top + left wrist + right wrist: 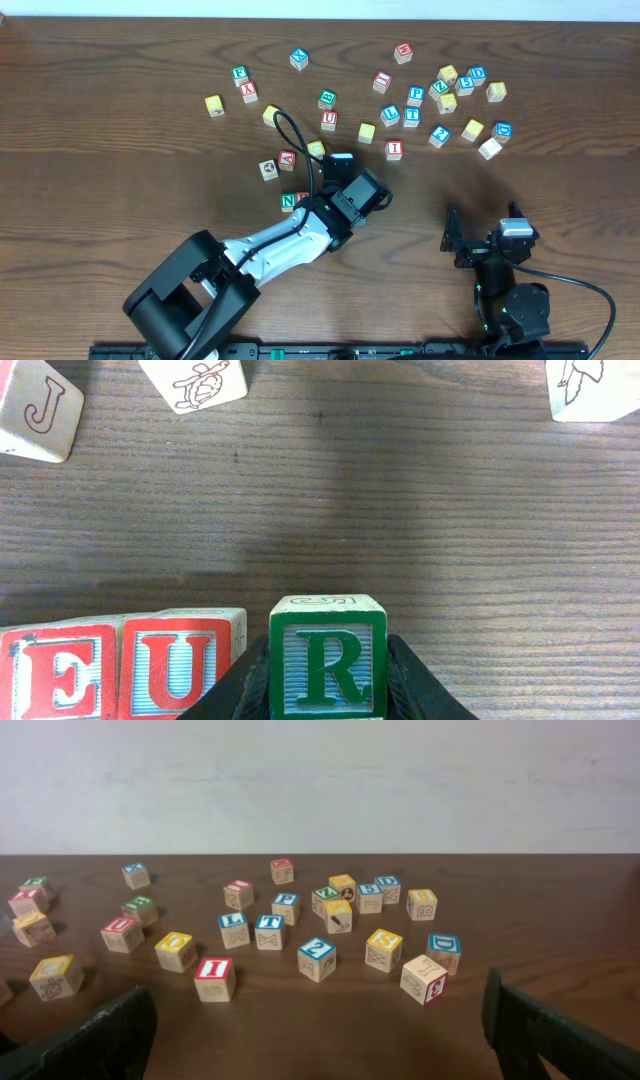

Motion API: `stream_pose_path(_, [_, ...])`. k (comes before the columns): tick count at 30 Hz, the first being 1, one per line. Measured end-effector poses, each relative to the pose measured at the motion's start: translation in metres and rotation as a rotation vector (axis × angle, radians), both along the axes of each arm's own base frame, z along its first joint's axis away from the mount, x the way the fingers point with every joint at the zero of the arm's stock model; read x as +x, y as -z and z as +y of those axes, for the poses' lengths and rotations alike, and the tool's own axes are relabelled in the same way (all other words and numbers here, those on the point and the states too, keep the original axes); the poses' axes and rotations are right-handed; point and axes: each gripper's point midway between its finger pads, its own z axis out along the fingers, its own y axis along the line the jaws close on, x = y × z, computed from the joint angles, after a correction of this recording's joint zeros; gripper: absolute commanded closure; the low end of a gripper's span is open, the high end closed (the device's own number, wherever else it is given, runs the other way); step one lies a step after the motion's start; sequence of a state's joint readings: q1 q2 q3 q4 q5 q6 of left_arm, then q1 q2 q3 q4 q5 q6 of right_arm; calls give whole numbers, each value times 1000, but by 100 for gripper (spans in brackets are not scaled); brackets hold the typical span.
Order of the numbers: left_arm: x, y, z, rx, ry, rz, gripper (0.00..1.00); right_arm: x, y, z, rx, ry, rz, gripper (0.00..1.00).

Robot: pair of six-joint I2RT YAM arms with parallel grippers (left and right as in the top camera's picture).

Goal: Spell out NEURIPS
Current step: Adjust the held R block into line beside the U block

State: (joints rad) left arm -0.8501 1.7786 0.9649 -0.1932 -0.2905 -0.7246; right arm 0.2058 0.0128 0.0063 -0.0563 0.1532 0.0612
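Just beside the red U cube, the left gripper clamps the green R cube, while the right gripper gapes wide and empty.

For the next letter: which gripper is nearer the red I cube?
Left. From overhead, the left gripper, holding the green R cube, is below-left of the red I cube; the right gripper is farther, below-right.

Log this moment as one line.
left gripper: shut on R | R: just right of E, U | right gripper: open, empty | I: unplaced
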Motion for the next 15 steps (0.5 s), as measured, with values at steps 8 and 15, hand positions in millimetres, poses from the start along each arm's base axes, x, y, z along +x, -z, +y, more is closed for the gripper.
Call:
stream_pose_path(8, [0,0,0,0,0,0,93,0,0,0,0,0,0,1])
stream_pose_path(15, [-3,1,-2,5,9,4,93,0,0,0,0,0,0,1])
